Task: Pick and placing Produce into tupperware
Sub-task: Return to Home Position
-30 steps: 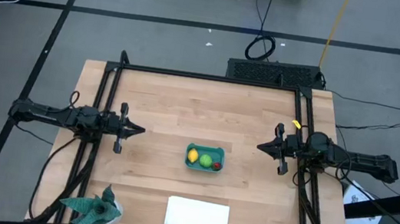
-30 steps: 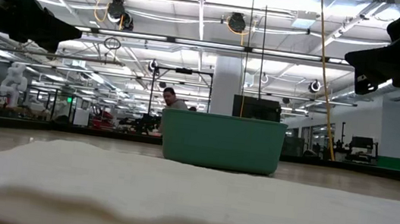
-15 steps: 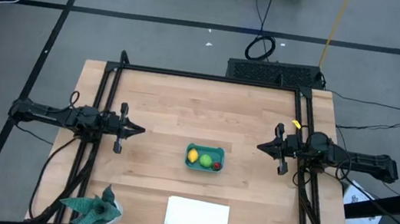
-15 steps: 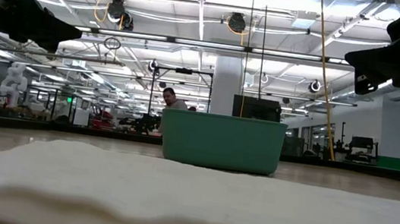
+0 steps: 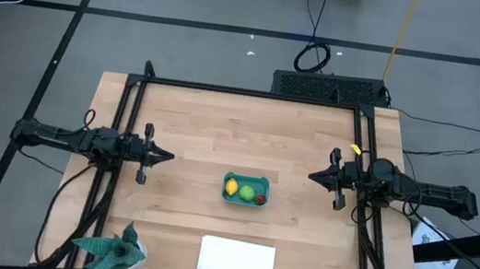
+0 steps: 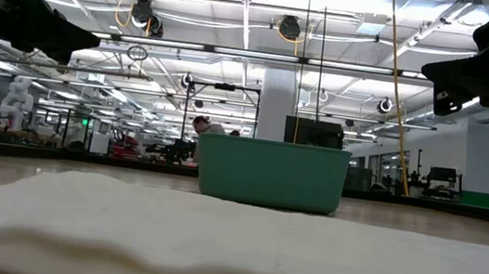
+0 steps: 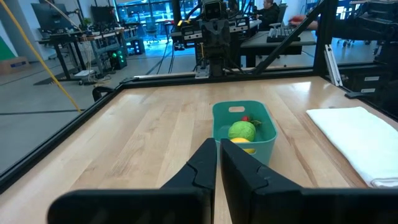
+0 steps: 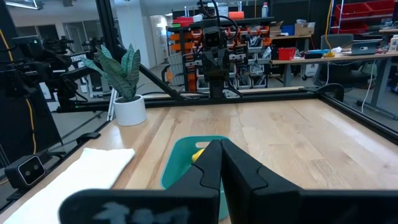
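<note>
The teal tupperware tub (image 5: 245, 191) (image 6: 272, 172) (image 7: 243, 130) (image 8: 186, 158) stands on its base at the table's middle. Inside it lie the yellow lemon (image 5: 231, 187) (image 7: 244, 143), the round green fruit (image 5: 246, 191) (image 7: 242, 130) and the tiny red one (image 5: 260, 198) (image 7: 245, 119). My left gripper (image 5: 169, 154) (image 7: 218, 155) hovers shut to the left of the tub, fingers pointing at it. My right gripper (image 5: 312, 176) (image 8: 221, 152) hovers shut to the tub's right, also pointing at it. In the low view both arms hang high above the table.
A flat white sheet (image 5: 236, 260) (image 7: 357, 140) (image 8: 68, 171) lies near the table's near edge, in front of the tub. A teal spiky leafy plant in a white pot (image 5: 113, 250) (image 8: 127, 87) stands at the near left corner. A black frame (image 5: 255, 93) runs around the tabletop.
</note>
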